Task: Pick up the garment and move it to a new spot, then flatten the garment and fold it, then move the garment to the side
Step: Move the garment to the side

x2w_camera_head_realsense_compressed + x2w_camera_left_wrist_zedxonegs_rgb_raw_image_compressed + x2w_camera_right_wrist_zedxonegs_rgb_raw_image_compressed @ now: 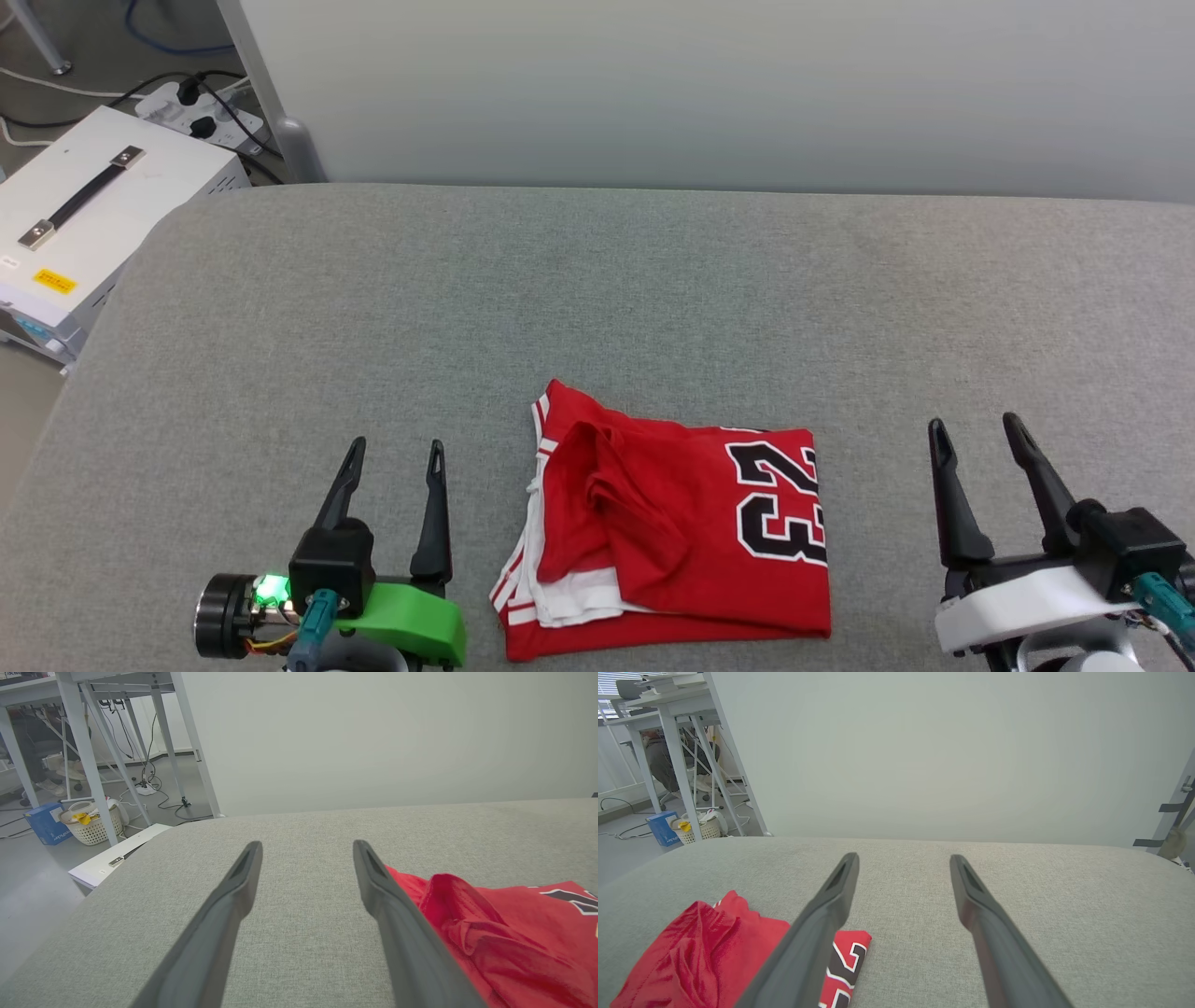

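**Jaws wide apart on both sides, nothing held**

Jaws of the left gripper (397,446) and right gripper (975,425) stand well parted and empty above a grey padded surface (597,280). Between the 2 lies the folded red shirt (672,541), nearer the left jaws, touching neither, its "23" toward the right jaws. A white box (93,215) sits far beyond the left jaws.
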